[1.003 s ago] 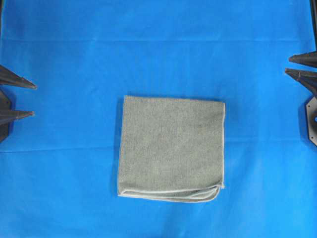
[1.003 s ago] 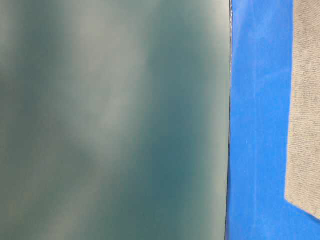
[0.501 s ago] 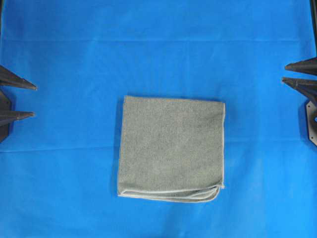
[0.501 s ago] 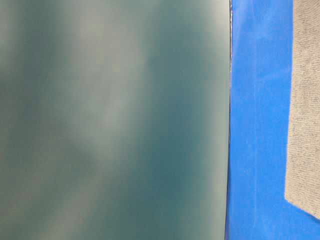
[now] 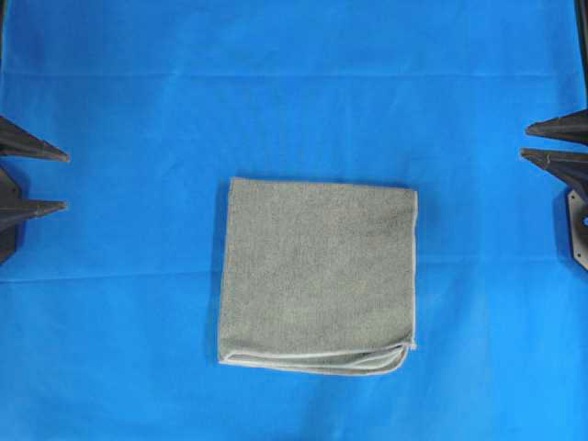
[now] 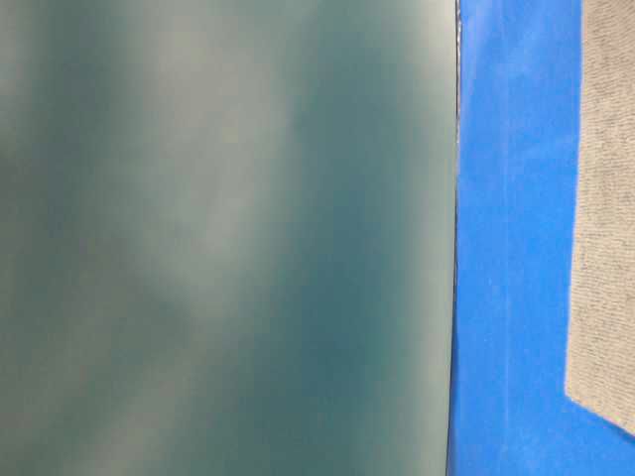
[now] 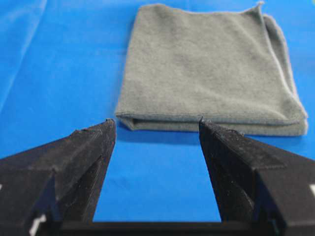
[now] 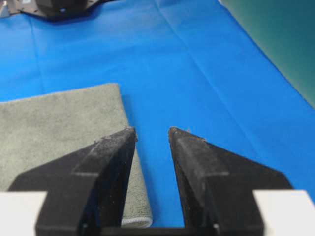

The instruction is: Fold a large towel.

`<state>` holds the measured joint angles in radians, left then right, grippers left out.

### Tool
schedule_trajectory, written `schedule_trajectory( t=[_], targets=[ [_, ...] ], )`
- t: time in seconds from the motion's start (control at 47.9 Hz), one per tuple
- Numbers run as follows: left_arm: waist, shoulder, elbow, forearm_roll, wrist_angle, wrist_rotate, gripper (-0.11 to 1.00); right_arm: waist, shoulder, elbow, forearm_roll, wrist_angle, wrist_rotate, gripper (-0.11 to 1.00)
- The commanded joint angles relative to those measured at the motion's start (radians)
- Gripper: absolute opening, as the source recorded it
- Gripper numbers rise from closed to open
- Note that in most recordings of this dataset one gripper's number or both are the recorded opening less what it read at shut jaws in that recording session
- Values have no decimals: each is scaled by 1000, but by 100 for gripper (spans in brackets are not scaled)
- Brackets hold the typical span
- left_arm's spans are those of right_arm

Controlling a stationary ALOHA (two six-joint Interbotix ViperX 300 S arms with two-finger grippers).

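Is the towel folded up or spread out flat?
Folded. The towel lies as a neat square with stacked layers and doubled hems along its near edge, and the left wrist view shows a thick fold line.

The left pincer (image 7: pixel 153 125) hangs spread apart, just short of the folded towel (image 7: pixel 209 66).

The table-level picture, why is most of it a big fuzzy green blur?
Table-level view: a smooth dark-green surface fills most of the frame, out of focus and featureless; only the blue sheet and the towel edge look sharp. Left wrist view: the left tool is near the lens and slightly soft. Overhead view: evenly lit, faint shadows.
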<state>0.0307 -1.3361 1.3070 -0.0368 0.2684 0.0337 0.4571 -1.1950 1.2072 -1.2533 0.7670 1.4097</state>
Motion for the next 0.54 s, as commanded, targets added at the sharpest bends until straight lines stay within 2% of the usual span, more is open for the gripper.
schedule_trajectory(
  t=[0.0, 0.522],
  targets=[
    [3, 9, -11, -2, -5, -2, 66, 0, 15, -9, -2, -8, 2, 42],
    [5, 11, -11, -2, -5, -2, 66, 2, 20, -8, -2, -18, 2, 41]
  ],
)
